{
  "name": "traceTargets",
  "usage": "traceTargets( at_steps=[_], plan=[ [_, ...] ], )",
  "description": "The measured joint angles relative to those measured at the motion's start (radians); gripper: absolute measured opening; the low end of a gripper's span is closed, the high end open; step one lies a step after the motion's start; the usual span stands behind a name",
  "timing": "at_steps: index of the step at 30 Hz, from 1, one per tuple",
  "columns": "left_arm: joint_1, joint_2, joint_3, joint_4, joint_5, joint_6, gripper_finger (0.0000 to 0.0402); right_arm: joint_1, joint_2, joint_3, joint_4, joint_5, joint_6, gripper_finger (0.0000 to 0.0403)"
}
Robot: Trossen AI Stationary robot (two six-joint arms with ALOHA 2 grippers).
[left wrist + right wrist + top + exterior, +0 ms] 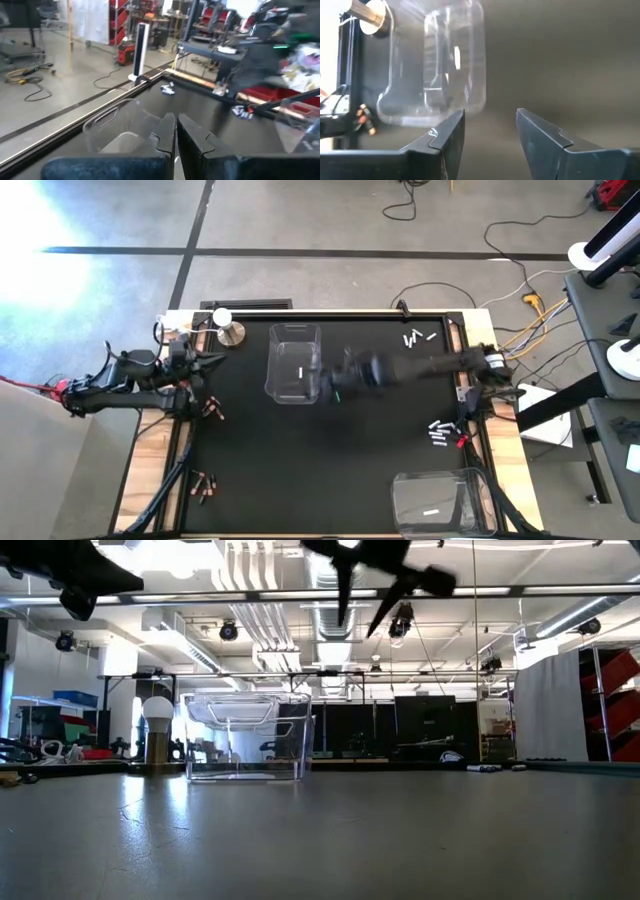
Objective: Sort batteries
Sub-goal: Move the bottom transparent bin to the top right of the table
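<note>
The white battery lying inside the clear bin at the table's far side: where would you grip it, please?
Grip the white battery across its thin middle, descending through the clear bin's open top, fingers astride its length. It lies flat, away from the walls. The right gripper, open, is closest.

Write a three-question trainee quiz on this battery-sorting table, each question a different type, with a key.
1. True or false: the right gripper has its fingers apart and carries nothing.
2. Multiple choice: the clear bin at the table's far side contains A) one white battery, B) a heap of copper batteries, C) nothing.
3. Fill in: the copper batteries lie on the mat's ____ side, near the left gripper.

Key: 1 true. 2 A. 3 left.
</note>
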Motion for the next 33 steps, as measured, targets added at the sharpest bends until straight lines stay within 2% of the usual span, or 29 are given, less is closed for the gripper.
traceTargets(
  at_steps=[3,4,7,11,16,18,23,25,29,33],
  plan=[
    [0.000,0.034,-0.001,-0.003,-0.038,-0.005,0.0000,0.141,-0.013,-0.021,-0.118,0.020,0.355,0.0177],
    [0.000,0.048,-0.002,-0.005,-0.044,-0.005,0.0000,0.180,-0.013,-0.025,-0.164,0.001,0.428,0.0179],
    [0.000,0.092,-0.002,-0.001,-0.044,0.002,0.0000,0.236,-0.013,-0.027,-0.203,-0.158,0.470,0.0184],
    [0.000,0.145,-0.001,0.006,-0.044,0.024,0.0004,0.253,-0.023,-0.027,-0.172,-0.192,0.484,0.0179],
    [0.000,0.183,0.007,0.022,-0.014,0.021,0.0025,0.260,-0.103,-0.026,-0.290,-0.333,0.206,0.0170],
    [0.000,0.189,0.007,0.041,0.017,0.025,0.0032,0.260,-0.130,-0.026,-0.333,-0.381,0.024,0.0168],
    [0.000,0.191,0.007,0.112,0.103,0.028,0.0041,0.278,-0.173,-0.026,-0.401,-0.414,-0.511,0.0167],
    [0.000,0.187,0.007,0.136,0.173,0.025,0.0041,0.300,-0.170,-0.039,-0.404,-0.436,-0.664,0.0169],
    [0.000,0.186,0.008,0.189,0.326,-0.001,0.0042,0.371,-0.158,-0.110,-0.402,-0.457,-0.883,0.0178],
    [0.000,0.194,0.008,0.197,0.339,-0.074,0.0042,0.444,-0.159,-0.217,-0.403,-0.525,-0.965,0.0187]
  ],
)
